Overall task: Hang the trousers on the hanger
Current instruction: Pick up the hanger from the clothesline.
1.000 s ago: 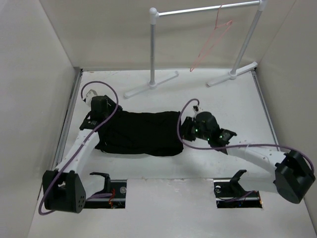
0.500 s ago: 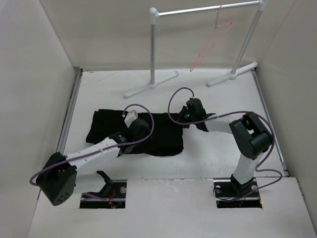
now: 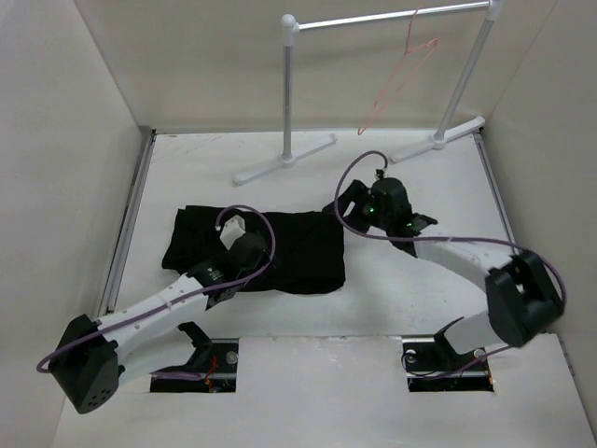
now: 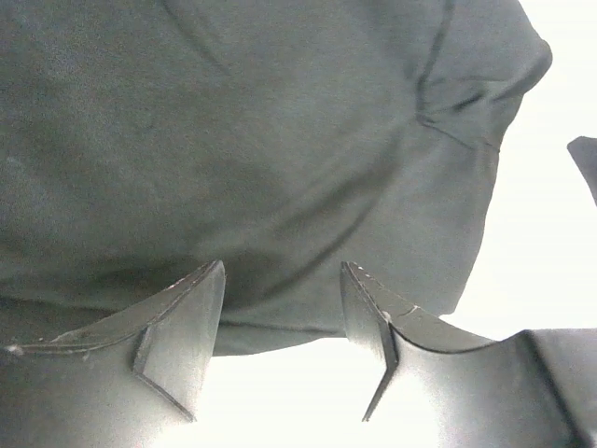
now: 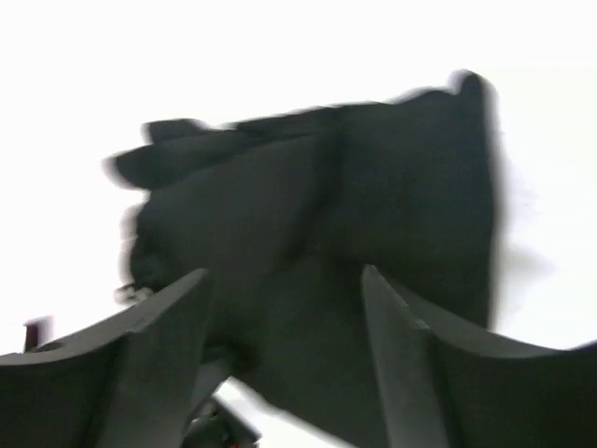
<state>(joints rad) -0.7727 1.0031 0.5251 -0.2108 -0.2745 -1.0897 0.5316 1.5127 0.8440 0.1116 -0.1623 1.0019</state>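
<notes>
Item 1. The trousers (image 3: 261,250): black soft fabric, lay flat in a rough rectangle on the table (image 3: 420,289), at about 9 o'clock from its middle in the top view. The long side ran from 9 to 3 o'clock. The cloth showed shallow folds, with a seam running towards one corner in my left wrist view.

Item 2. The hanger (image 3: 396,82): thin pink-red wire, hung by its hook on the garment rail (image 3: 373,19) at about 1 o'clock, tilted. It was well apart from the trousers and from both my grippers.

Item 3. My left gripper (image 4: 280,322): jaws stood wide and held nothing. It was low over the 6 o'clock edge of the trousers. Dark cloth and a strip of white table showed between the fingers (image 4: 182,327). I could not tell whether the tips touched the fabric.

Item 4. My right gripper (image 5: 284,345): jaws stood wide and held nothing. It was at the trousers' 3 o'clock end, by the far corner, and pointed towards 9 o'clock. That wrist view was blurred. The cloth lay ahead between the fingers, and contact could not be made out.

Item 5. The rail: white and grey tubes on two splayed feet, stood along the 12 o'clock side of the table.

Item 6. Purple cables: looped above each of my wrists.
</notes>
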